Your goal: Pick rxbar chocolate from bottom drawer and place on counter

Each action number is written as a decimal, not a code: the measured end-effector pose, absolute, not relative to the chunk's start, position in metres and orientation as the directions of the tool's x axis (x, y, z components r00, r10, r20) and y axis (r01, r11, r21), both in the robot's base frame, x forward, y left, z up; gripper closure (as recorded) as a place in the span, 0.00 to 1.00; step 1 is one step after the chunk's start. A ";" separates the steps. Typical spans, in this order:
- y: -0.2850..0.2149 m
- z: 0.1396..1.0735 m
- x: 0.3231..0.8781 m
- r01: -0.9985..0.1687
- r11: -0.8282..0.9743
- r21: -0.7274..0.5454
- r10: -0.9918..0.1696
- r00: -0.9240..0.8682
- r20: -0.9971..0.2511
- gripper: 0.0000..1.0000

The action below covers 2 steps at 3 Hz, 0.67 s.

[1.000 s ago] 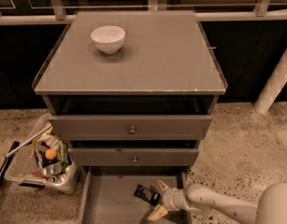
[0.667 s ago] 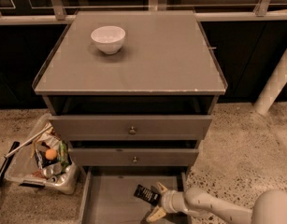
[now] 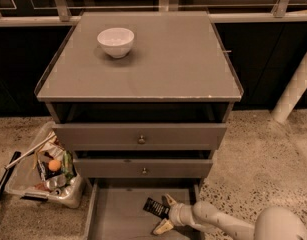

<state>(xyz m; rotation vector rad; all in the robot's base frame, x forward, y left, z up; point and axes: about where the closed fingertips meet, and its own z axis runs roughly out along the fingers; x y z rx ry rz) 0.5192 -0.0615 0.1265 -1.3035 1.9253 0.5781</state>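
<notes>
The pincer [image 3: 163,214] is creeping slightly farther left inside the bottom drawer [image 3: 118,215], fingers staying spread wide, the rxbar chocolate [image 3: 155,207] lying unmoved at its tips.

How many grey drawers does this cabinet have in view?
3: the upper knobbed drawer, the middle knobbed drawer, and the pulled-out bottom drawer, where the gripper lies by the black rxbar chocolate.

The single camera looks steeply down from the front, fairly near, onto the counter [image 3: 158,59]; the gripper [image 3: 163,214] lies at the view's lower edge, over the bottom drawer [image 3: 118,215].
</notes>
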 end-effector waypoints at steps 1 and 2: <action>-0.059 0.117 0.524 -0.920 0.392 -0.032 -0.599 -0.228 -0.768 0.00; -0.061 0.108 0.527 -0.915 0.403 -0.026 -0.605 -0.245 -0.758 0.00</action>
